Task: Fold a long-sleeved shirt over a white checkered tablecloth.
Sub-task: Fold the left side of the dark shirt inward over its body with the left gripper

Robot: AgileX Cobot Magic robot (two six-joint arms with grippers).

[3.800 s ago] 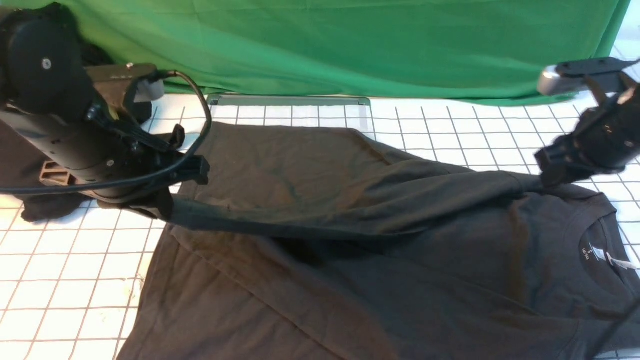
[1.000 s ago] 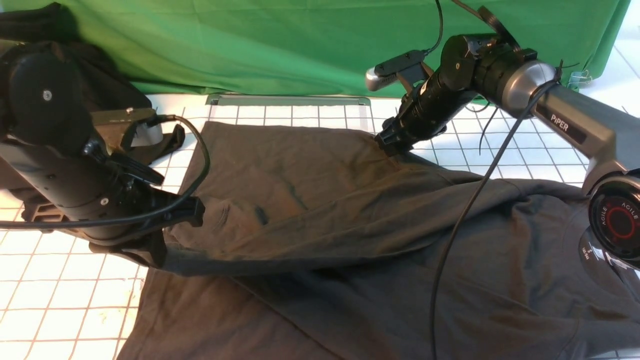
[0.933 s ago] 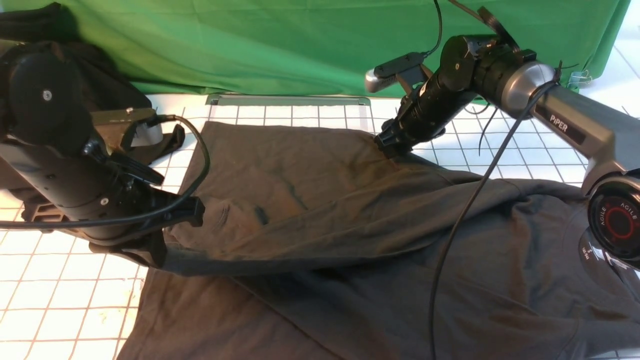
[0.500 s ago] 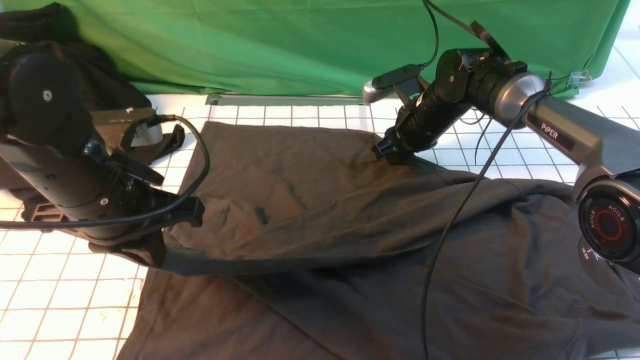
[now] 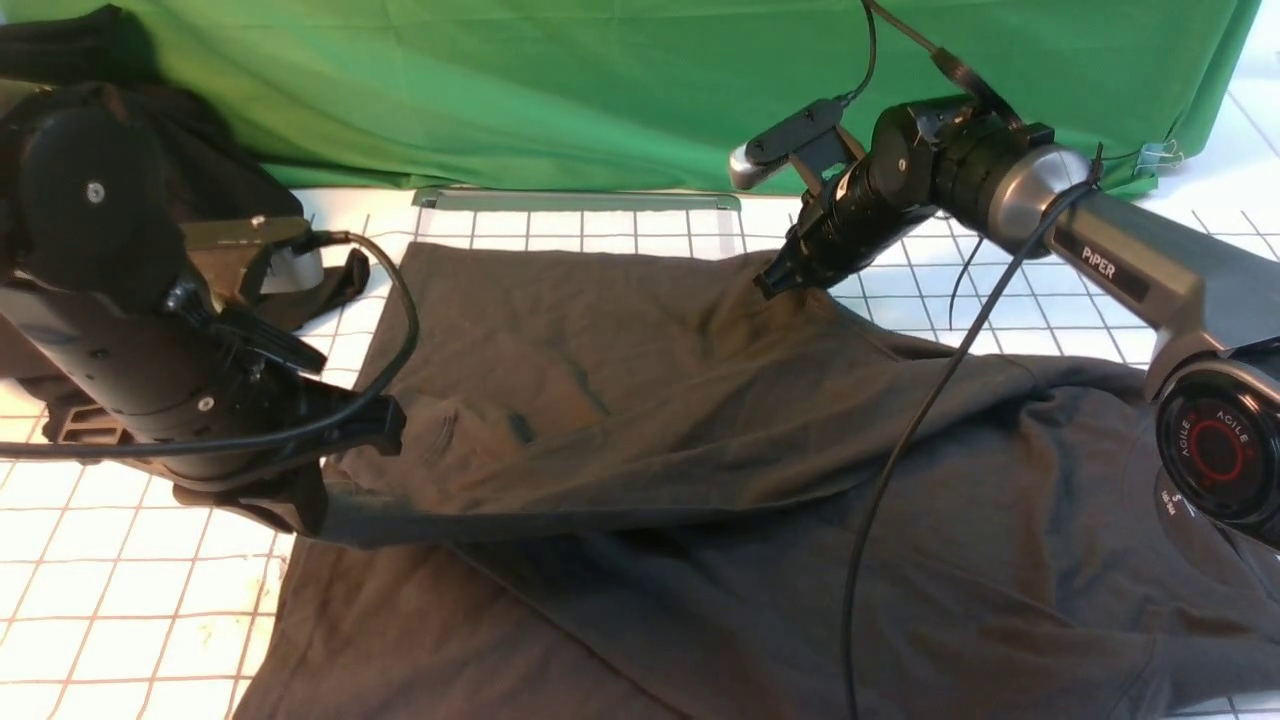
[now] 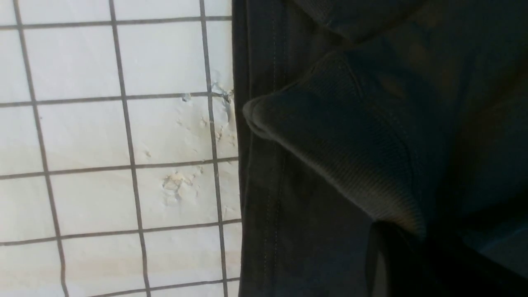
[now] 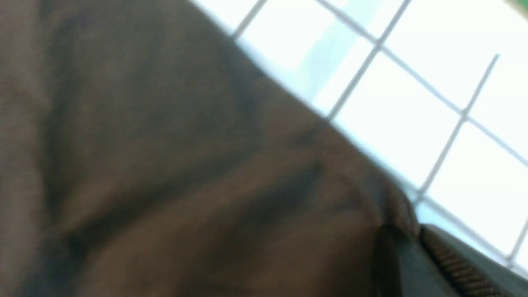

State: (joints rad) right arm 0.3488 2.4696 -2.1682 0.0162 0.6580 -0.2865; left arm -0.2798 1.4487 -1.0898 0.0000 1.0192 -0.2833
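Note:
The long-sleeved shirt [image 5: 700, 470] lies spread across the white checkered tablecloth [image 5: 120, 600], its collar and white neck label [image 5: 1172, 500] at the right, partly hidden by my right arm. My left gripper [image 5: 300, 505] is shut on a sleeve's ribbed cuff [image 6: 338, 136], which is stretched leftward over the body and held just above the hem. My right gripper [image 5: 775, 285] is shut on the shirt's far edge, which rises into a small peak there. In the right wrist view brown fabric [image 7: 185, 165] runs in between the fingertips [image 7: 396, 247]. The left jaws [image 6: 406, 243] are dark.
Green fabric [image 5: 600, 90] hangs along the back. A blacker garment [image 5: 60, 50] sits at the far left behind my left arm. A metal strip [image 5: 575, 200] lies at the table's back edge. My right arm's cable [image 5: 900, 460] hangs over the shirt.
My right gripper has closed on the shirt's far edge and lifted it a little. The left arm and its sleeve have stayed put.

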